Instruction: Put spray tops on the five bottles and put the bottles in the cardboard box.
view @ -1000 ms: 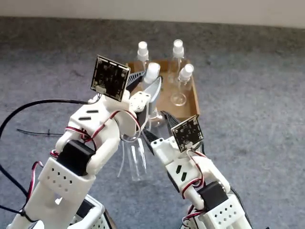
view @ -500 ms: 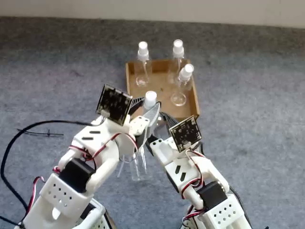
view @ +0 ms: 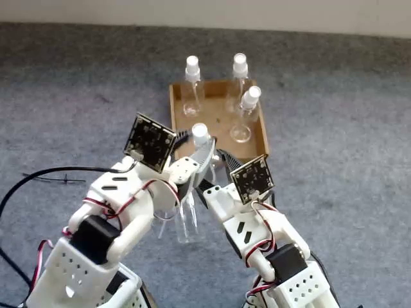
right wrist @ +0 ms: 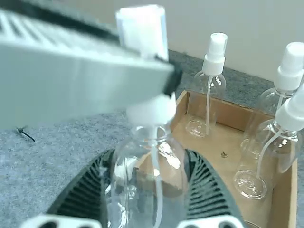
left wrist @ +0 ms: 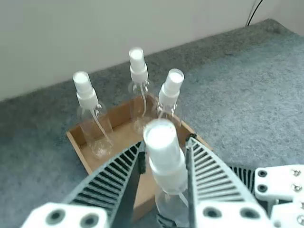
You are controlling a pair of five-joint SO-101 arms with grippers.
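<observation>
My left gripper is opening around a white spray top. The top's collar sits right over the neck of a clear bottle, and its thin tube hangs inside. That bottle stands upright between the black fingers of my right gripper, which is shut on its body. Just behind them lies the cardboard box. Three bottles with spray tops stand in the box, at the back left, the back right and the front right.
The body of the held bottle hangs over the grey carpet under the left arm, with a thin tube beside it. A black cable loops on the carpet at the left. Bare carpet lies to the right of the box.
The left arm has drawn back from above the box and lowered the spray top onto the bottle's neck. The right arm has kept still.
</observation>
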